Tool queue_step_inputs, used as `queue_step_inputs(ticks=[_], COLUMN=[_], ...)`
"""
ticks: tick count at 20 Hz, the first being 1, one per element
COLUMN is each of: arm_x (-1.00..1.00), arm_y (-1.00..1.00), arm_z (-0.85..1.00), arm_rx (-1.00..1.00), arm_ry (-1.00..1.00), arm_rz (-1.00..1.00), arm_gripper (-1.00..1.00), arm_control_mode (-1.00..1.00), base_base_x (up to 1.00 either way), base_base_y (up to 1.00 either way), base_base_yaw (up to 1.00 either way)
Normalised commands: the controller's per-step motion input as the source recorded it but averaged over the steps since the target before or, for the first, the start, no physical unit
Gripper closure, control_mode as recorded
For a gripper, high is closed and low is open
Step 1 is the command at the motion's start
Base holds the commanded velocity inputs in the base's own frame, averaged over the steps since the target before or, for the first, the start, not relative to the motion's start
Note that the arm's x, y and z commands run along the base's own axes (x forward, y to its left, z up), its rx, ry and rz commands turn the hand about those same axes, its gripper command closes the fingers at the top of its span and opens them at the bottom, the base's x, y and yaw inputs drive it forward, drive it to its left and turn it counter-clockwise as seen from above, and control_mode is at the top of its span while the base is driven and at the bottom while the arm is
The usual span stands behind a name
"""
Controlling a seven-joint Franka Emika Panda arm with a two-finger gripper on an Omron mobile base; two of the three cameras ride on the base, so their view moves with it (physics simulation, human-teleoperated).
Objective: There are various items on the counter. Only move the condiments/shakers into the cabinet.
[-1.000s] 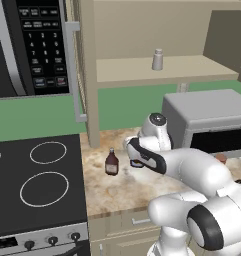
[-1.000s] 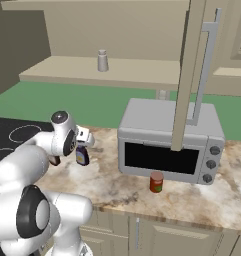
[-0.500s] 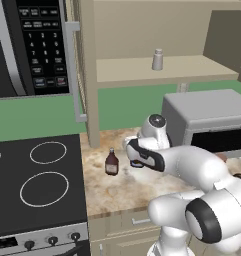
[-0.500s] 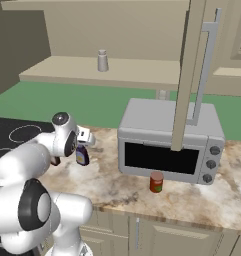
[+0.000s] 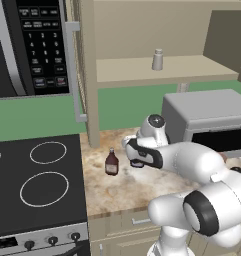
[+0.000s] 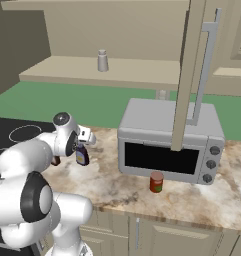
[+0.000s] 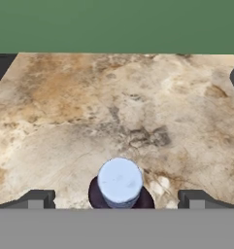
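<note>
My gripper (image 7: 116, 200) is open and points down over the dark bottle with the blue cap (image 7: 119, 181), whose cap sits midway between the two fingertips (image 7: 36, 199), touching neither. From the right, that bottle (image 6: 82, 156) stands on the counter (image 6: 202, 195) just under the hand (image 6: 81, 142). The slim brown-red bottle (image 5: 111, 162) stands upright on the counter (image 5: 122, 192) to the left of the hand (image 5: 138, 156). A grey-white shaker (image 5: 157, 59) (image 6: 102, 60) stands on the cabinet shelf (image 5: 202, 67) (image 6: 57, 67).
A grey toaster oven takes up the counter to the right, with a small red can (image 6: 156, 181) in front of it. The open cabinet door (image 6: 189, 75) hangs above the toaster oven. The black stovetop (image 5: 37, 185) borders the counter on the left.
The arm's elbow has shifted slightly. The hand stays over the blue-capped bottle with its jaws open, and no object has moved.
</note>
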Motion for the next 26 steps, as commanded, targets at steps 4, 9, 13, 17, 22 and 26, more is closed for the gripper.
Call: queue_step_inputs(ticks=[4, 9, 13, 17, 22, 26], arm_x=[0.11, 0.11, 0.03, 0.00, 0.00, 0.00], arm_y=[0.00, 0.00, 0.00, 0.00, 0.00, 0.00], arm_z=[-0.03, -0.01, 0.00, -0.07, -0.01, 0.00], arm_rx=[0.00, 0.00, 0.00, 0.00, 0.00, 0.00], arm_ry=[0.00, 0.00, 0.00, -0.02, 0.00, 0.00], arm_rz=[0.00, 0.00, 0.00, 0.00, 0.00, 0.00], arm_gripper=[-1.00, -1.00, -1.00, -1.00, -1.00, 1.00], arm_control_mode=[-1.00, -1.00, -1.00, -1.00, -1.00, -1.00], base_base_x=[0.00, 0.00, 0.00, 0.00, 0.00, 0.00], base_base_y=[0.00, 0.00, 0.00, 0.00, 0.00, 0.00], base_base_yaw=[0.00, 0.00, 0.00, 0.00, 0.00, 0.00])
